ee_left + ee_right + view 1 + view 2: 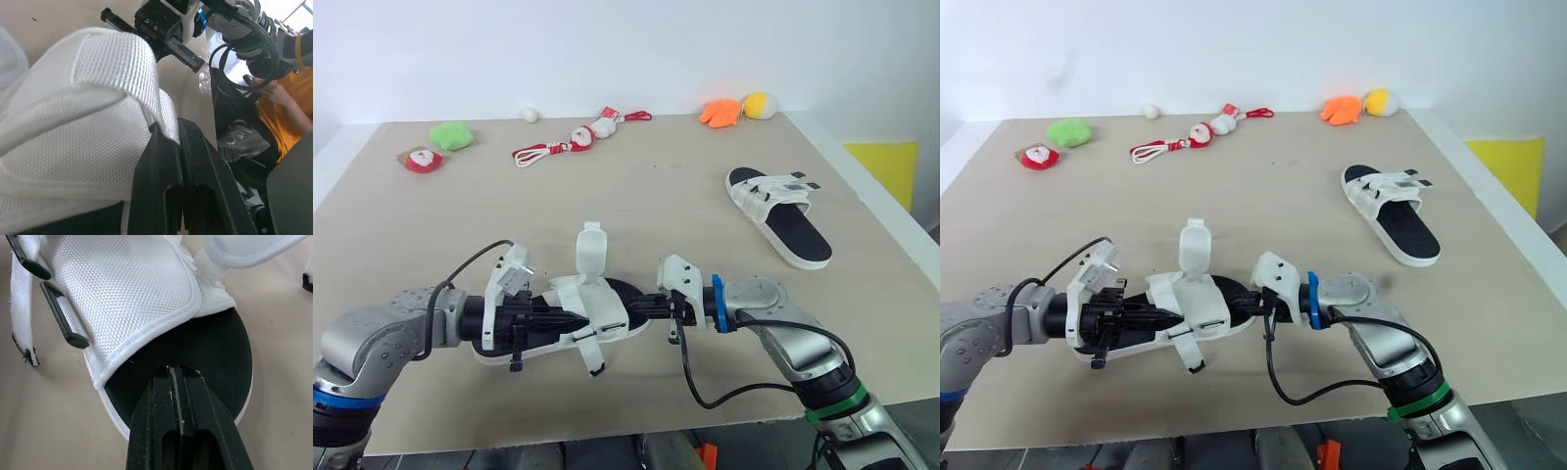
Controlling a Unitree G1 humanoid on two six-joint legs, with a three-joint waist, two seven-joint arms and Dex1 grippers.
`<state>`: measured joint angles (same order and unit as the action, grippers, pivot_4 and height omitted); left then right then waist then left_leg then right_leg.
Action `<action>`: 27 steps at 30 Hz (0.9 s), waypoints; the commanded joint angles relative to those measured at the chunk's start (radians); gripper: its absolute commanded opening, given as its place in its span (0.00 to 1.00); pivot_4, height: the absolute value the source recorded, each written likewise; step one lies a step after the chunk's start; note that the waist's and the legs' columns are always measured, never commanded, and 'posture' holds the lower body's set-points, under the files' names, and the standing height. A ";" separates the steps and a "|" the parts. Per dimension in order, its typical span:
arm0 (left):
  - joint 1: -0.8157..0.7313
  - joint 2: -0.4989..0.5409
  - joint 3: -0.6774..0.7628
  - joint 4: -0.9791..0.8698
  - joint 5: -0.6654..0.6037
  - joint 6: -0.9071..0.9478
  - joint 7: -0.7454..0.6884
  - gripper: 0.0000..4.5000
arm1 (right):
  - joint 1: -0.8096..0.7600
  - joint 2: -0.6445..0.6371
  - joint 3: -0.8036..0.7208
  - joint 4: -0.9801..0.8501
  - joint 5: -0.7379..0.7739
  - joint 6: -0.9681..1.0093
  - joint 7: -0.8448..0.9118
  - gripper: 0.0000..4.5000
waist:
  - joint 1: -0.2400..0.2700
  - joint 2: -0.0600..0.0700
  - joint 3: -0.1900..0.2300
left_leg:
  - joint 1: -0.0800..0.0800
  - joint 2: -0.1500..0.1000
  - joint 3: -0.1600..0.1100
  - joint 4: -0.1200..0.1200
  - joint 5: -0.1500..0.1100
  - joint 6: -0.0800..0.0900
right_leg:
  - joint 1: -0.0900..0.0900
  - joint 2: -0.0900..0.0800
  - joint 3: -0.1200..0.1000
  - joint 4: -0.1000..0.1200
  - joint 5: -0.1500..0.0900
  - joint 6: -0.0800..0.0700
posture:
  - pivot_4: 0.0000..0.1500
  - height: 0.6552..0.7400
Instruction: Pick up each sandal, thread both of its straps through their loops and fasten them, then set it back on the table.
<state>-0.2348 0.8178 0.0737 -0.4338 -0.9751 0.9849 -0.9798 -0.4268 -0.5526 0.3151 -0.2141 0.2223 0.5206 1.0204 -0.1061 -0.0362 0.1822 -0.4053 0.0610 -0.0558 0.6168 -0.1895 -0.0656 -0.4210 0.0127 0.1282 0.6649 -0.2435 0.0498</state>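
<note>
Near sandal [595,307] lies in the near part of the table [636,186], between the two arms; I cannot tell if the sole rests on the surface or is just off it.

- Left gripper [570,320]: fingers pressed together on the edge of the white webbing band [112,98] over the foot. In the left wrist view only a thin lip of fabric sits between them.
- Right gripper [644,305]: fingers pressed together, tips on the black footbed [215,357] at the sandal's open end. Nothing visibly between them, so I judge it a push or a steadying touch, not a grip.
- Straps: both unfastened. One strap [591,250] stands upright; the other strap [590,354] is threaded through its loop, its end sticking out toward the table edge. Black loops [63,323] lie flat against the webbing.
- Far sandal [781,215]: well apart on the right side of the table, straps appear to lie across it.

Risks, judged from this:
1. Shallow pinch on the webbing lip. Any pull could let the fabric slide out, and the sandal would then shift or drop.
2. Position in the near part of the table. A slip or a sideways push from the right gripper could send it toward the edge.
3. Loops lying flat. A strap tip may skid over a loop instead of entering it.
4. Threaded strap's end near the right gripper's cable [695,377]. A snag is possible.
5. Upright strap may flop and stick to the wrong patch.
</note>
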 commanded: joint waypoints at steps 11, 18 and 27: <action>0.325 0.091 0.270 -0.218 -0.250 0.094 0.051 0.98 | 0.052 -0.005 0.048 -0.023 -0.004 0.033 0.007 0.00 | 0.000 0.000 0.000 | 0.000 0.001 0.000 -0.001 -0.002 0.000 | -0.001 0.000 0.000 0.000 -0.003 -0.003 | 1.00 1.00; 0.386 0.006 0.073 -0.251 -0.081 -0.005 0.126 0.98 | 0.048 0.000 0.052 -0.019 -0.005 0.034 0.010 0.00 | 0.001 0.001 -0.001 | 0.001 0.001 0.001 0.000 -0.004 -0.002 | 0.000 0.000 0.000 0.000 -0.004 -0.005 | 1.00 1.00; 0.304 -0.109 -0.113 -0.177 0.114 -0.120 0.172 0.98 | 0.048 -0.011 0.043 -0.030 -0.003 0.041 0.011 0.00 | 0.003 0.000 -0.003 | 0.001 0.000 0.001 0.001 -0.004 -0.002 | 0.001 0.000 0.000 0.000 -0.004 -0.005 | 1.00 1.00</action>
<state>0.0753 0.7139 -0.0324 -0.6018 -0.8766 0.8910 -0.7970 -0.4012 -0.5565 0.3104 -0.2461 0.2247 0.5351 1.0195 -0.1034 -0.0365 0.1796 -0.4046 0.0615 -0.0549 0.6175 -0.1935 -0.0671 -0.4199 0.0125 0.1285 0.6654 -0.2477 0.0448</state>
